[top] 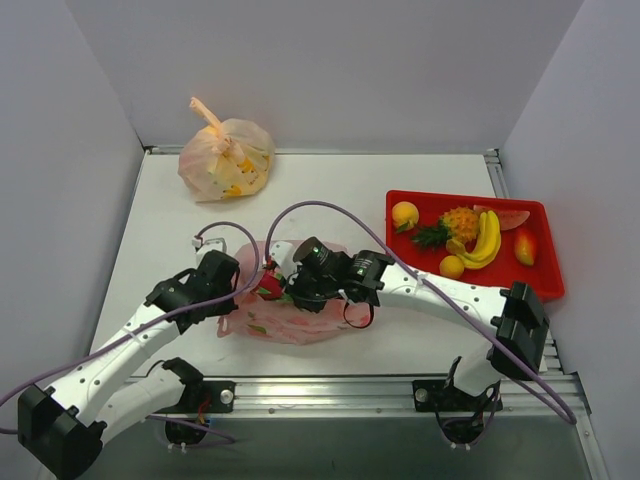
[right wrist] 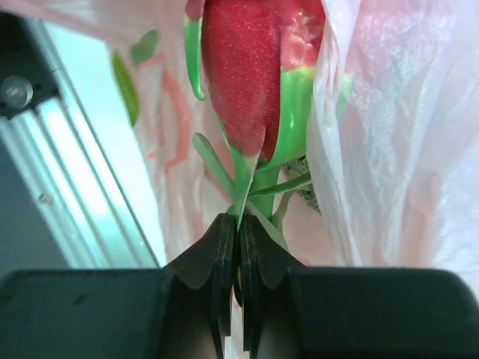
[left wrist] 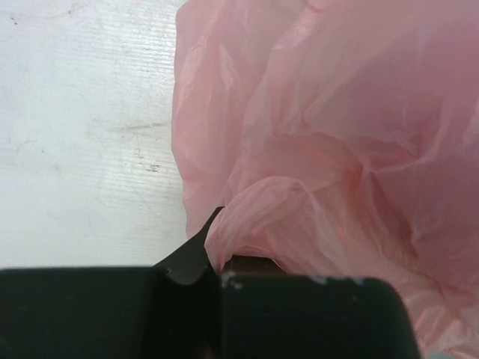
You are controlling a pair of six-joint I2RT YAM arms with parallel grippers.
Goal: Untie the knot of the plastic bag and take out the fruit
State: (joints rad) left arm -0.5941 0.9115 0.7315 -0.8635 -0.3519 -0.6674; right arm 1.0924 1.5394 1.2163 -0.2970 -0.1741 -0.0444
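Observation:
The pink plastic bag (top: 290,318) lies crumpled on the white table between the two arms; no knot shows on it. My left gripper (top: 240,283) is at the bag's left edge. In the left wrist view that gripper (left wrist: 217,262) is shut on a fold of the pink bag (left wrist: 329,149). My right gripper (top: 283,288) is at the bag's top, beside a red dragon fruit (top: 268,286). In the right wrist view this gripper (right wrist: 238,224) is shut on the green leaf tips of the dragon fruit (right wrist: 243,75), with bag plastic (right wrist: 389,149) around it.
A red tray (top: 470,196) at the right holds a pineapple (top: 460,222), a banana bunch (top: 487,240), two oranges (top: 405,214), a watermelon slice (top: 510,217) and another small fruit. A tied yellowish-orange bag (top: 225,160) sits at the back left. Walls close three sides.

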